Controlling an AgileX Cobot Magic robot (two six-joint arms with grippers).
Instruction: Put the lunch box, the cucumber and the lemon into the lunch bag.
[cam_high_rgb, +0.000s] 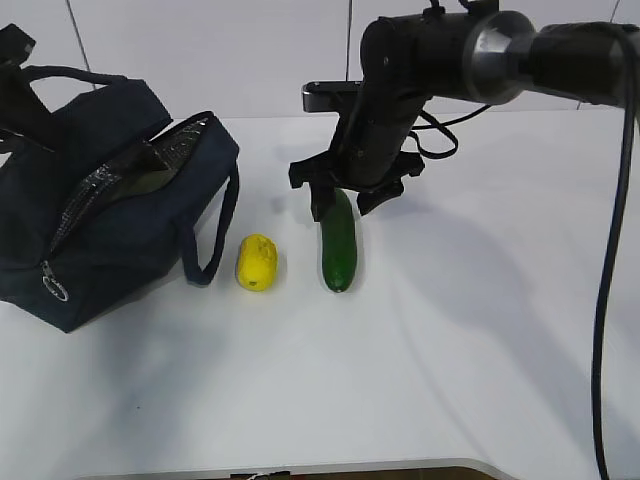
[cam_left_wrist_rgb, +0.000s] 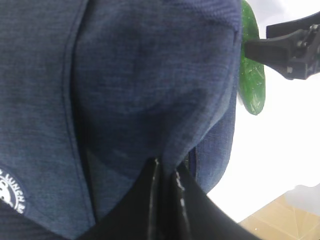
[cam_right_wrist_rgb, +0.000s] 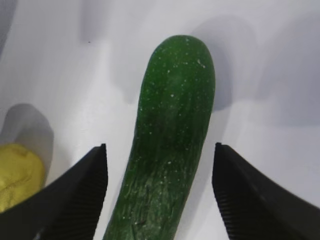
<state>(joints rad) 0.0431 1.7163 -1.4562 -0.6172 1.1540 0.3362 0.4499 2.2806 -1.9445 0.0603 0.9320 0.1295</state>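
Bright, even light; soft shadows; wrist views slightly blurred.

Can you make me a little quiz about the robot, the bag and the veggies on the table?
1. True or false: the right gripper has already squeezed the cucumber.
2. Which thing lies closest to the lunch bag? A) the cucumber B) the lemon C) the right gripper
3. What is the left gripper pinching?

Key
1. False. Its fingers stand open on both sides of the cucumber, not touching it.
2. B. The lemon lies between the bag and the cucumber.
3. The bag's dark blue fabric, with the bag's top unzipped and open.
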